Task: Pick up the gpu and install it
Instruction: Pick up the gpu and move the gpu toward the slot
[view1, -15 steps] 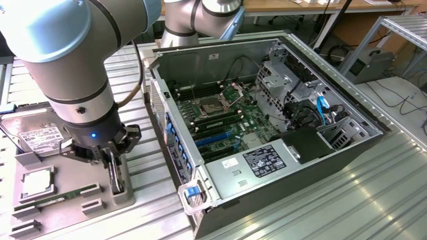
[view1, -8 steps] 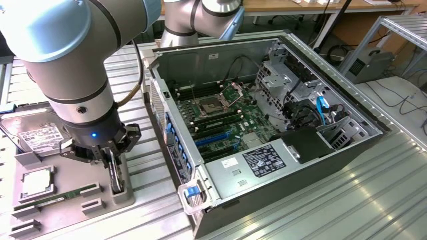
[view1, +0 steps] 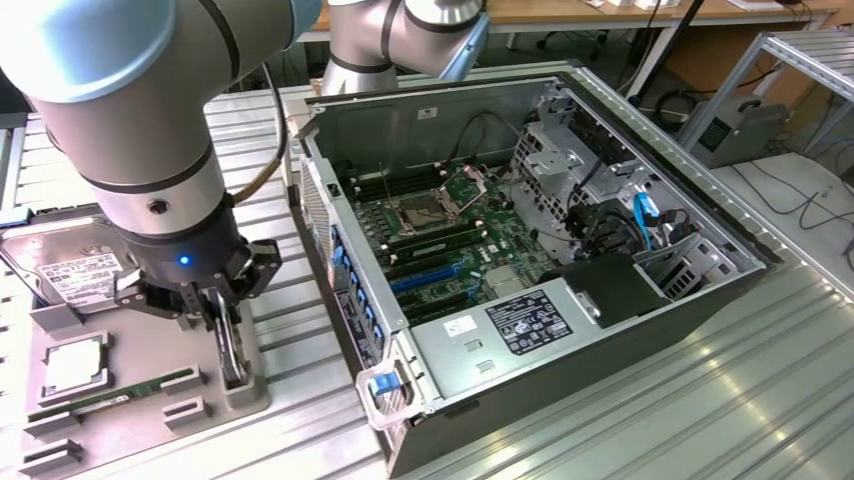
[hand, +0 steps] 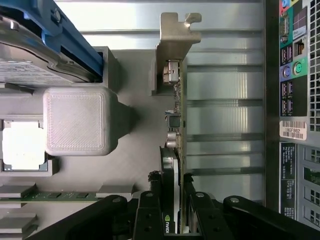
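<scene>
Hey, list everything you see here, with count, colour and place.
table: one, silver ribbed metal, under everything
computer case: one, dark grey, open, on the table
motherboard: one, green, inside the computer case
tray: one, grey, on the table beside the computer case
gpu: one, dark with silver bracket, upright in the tray
hard drive: one, silver with white label, on the tray
processor chip: one, silver, in a tray pocket
memory stick: one, green, lying in the tray
robot arm: one, grey, above the tray
tool: one, black, closed on the gpu

gpu (hand: 175, 117) upright at tray (hand: 135, 165) edge nearest case (hand: 295, 165); narrow table strip (hand: 225, 120) between them free. Grey block (hand: 75, 120) close on gpu's other side.
</scene>
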